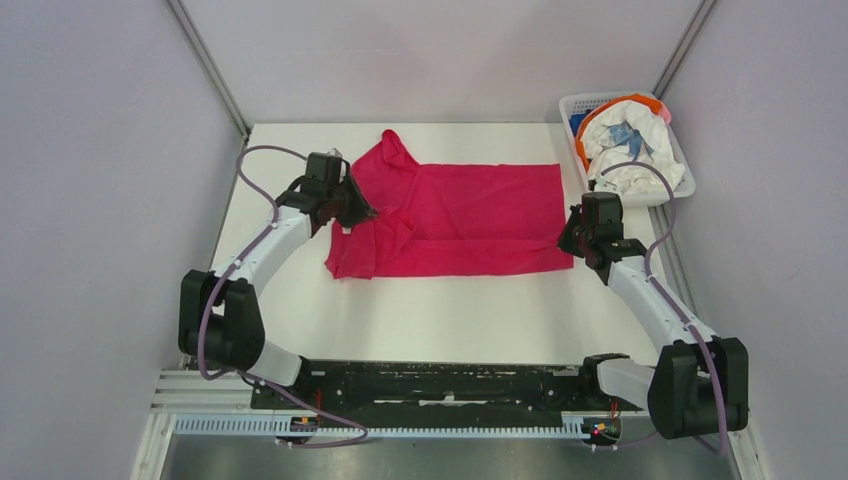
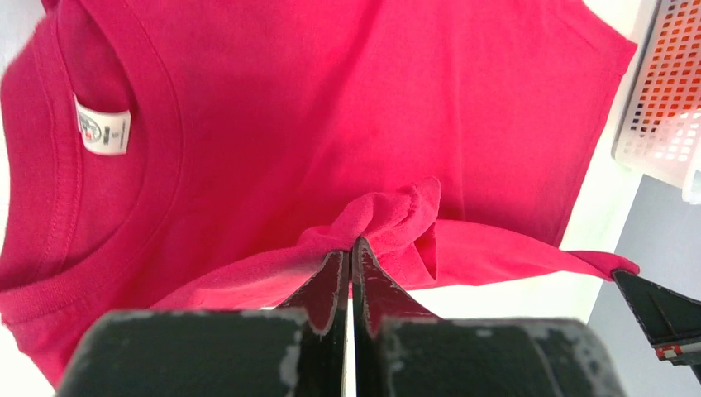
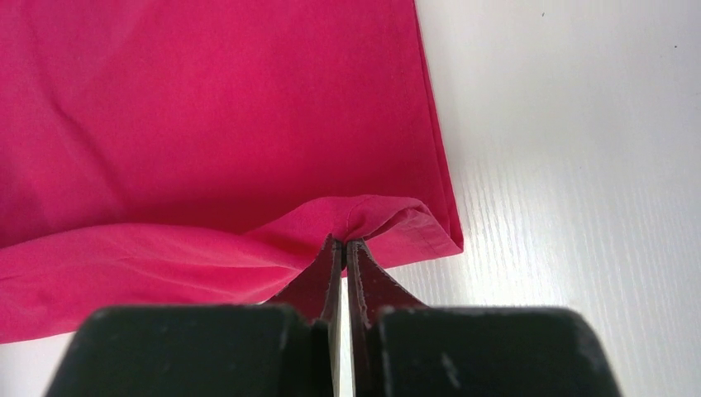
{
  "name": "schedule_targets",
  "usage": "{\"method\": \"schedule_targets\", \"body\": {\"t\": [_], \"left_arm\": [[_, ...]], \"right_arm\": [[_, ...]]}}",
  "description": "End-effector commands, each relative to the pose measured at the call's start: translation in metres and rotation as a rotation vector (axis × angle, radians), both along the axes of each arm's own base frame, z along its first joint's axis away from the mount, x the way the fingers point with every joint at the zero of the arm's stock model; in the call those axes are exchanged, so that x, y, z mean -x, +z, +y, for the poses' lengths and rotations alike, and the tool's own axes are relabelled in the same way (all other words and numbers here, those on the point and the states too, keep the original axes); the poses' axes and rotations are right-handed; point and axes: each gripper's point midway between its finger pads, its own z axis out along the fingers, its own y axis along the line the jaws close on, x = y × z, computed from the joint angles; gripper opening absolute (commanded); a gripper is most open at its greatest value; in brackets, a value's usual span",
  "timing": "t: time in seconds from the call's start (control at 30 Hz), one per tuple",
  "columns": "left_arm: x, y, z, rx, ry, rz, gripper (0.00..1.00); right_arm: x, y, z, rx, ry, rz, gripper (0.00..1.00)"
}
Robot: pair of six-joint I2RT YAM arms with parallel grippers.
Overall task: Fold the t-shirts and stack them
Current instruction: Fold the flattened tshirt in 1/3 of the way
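**A:** Gripper status?

**B:** Both closed on cloth. The left gripper (image 2: 349,248) is clamped on a bunched fold of the magenta-red t-shirt (image 1: 450,215), at the sleeve end farthest from the basket (image 1: 572,104). The right gripper (image 3: 343,241) is pinched onto the hem by its corner, at the end nearest the basket.

**A:** Why both ends?

**B:** My read is that a grip at each end lets the near edge lift evenly and carry over as one straight fold. A single grip would let it sag and skew.

**A:** Shirt position?

**B:** It's on the worktop (image 1: 430,320), laid lengthwise with the hem toward the basket. The collar and neck tag (image 2: 103,126) are at the end away from it. That far end is rumpled, and one sleeve pokes out there.

**A:** Other shirts?

**B:** The white shirt with blue print (image 1: 632,150) and the orange one (image 1: 583,140) are heaped in the basket, unfolded. No stack yet.

**A:** Stage?

**B:** Early, I'd say: first fold of the first shirt. The risk is the thin pinches, since the cloth could slip out mid-carry.
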Motion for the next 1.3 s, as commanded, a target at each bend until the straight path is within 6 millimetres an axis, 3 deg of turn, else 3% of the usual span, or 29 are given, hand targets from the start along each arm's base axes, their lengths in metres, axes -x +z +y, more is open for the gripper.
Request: {"method": "schedule_targets", "body": {"t": [0.0,0.2,0.33,0.4,0.43,0.47,0.53,0.6,0.77,0.93,1.1,1.27], "left_arm": [[-0.033,0.023,0.002,-0.037,-0.042,-0.114,0.02],[-0.065,-0.001,-0.001,-0.105,-0.141,-0.123,0.04],[-0.103,-0.026,0.006,-0.163,-0.132,-0.077,0.1],[-0.122,-0.035,0.013,-0.173,-0.118,-0.053,0.16],[-0.127,-0.037,0.015,-0.162,-0.119,-0.029,0.25],[-0.135,-0.035,0.015,-0.154,-0.13,-0.025,0.47],[-0.141,-0.032,0.021,-0.178,-0.129,-0.008,0.97],[-0.141,-0.021,0.027,-0.201,-0.119,-0.018,1.0],[-0.101,0.005,0.031,-0.181,-0.083,-0.036,1.0],[-0.037,-0.008,0.042,-0.141,0.013,-0.009,1.0],[0.012,-0.047,0.09,-0.319,0.132,0.083,1.0],[0.031,-0.082,0.096,-0.301,0.147,0.135,0.97]], "right_arm": [[-0.023,0.024,-0.004,0.004,-0.018,-0.1,0.0],[-0.034,0.016,-0.006,0.012,-0.024,-0.113,0.02],[-0.052,0.007,-0.017,0.03,-0.072,-0.136,0.08],[-0.063,0.001,-0.027,0.041,-0.117,-0.133,0.1],[-0.069,0.004,-0.031,0.046,-0.131,-0.136,0.15],[-0.074,0.004,-0.033,0.054,-0.134,-0.132,0.27],[-0.082,0.01,-0.035,0.076,-0.117,-0.126,0.66],[-0.083,0.016,-0.035,0.087,-0.099,-0.123,0.96],[-0.061,0.017,-0.016,0.037,0.012,-0.136,0.98],[-0.028,0.0,0.007,-0.03,0.132,-0.125,0.98],[-0.005,-0.02,-0.015,0.069,0.077,-0.037,0.98],[0.011,-0.037,-0.024,0.079,0.03,0.019,0.98]]}}
